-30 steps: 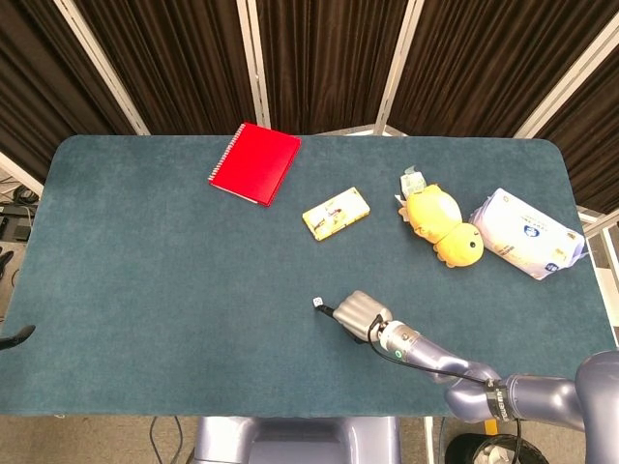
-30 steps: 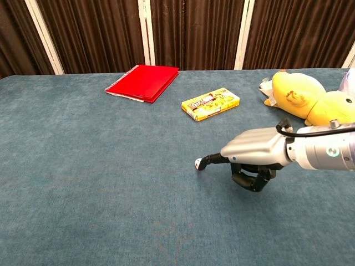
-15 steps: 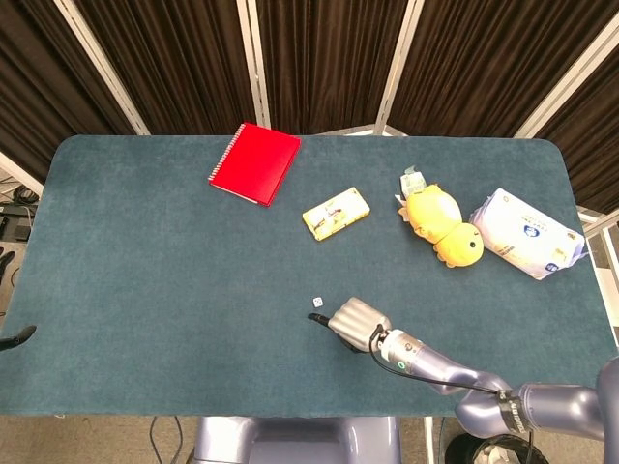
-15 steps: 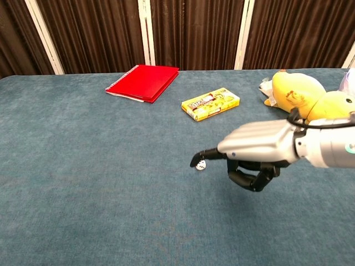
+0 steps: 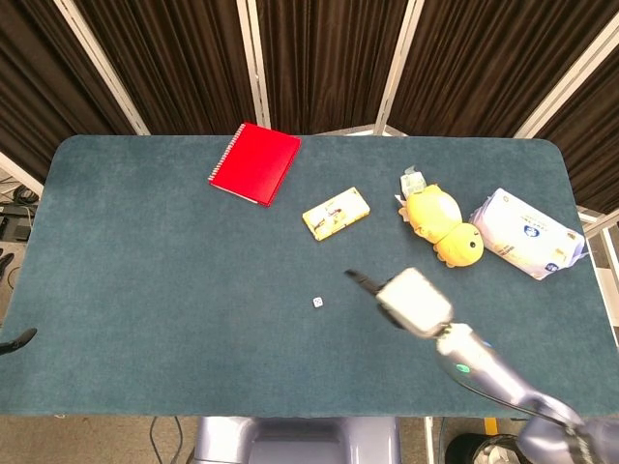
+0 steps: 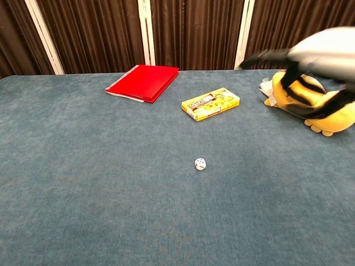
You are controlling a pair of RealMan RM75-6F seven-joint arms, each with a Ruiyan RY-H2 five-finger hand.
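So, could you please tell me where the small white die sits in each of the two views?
Head view: the die lies on the table near the centre, to the left of the raised right hand.
Chest view: the die lies near the middle, apart from everything.
Shared landmark: the yellow box, lying beyond the die in both views.

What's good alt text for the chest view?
A small white die lies alone on a teal table; the blurred right hand is raised at upper right, holding nothing. Behind are a red notebook, a yellow box and a yellow plush toy.
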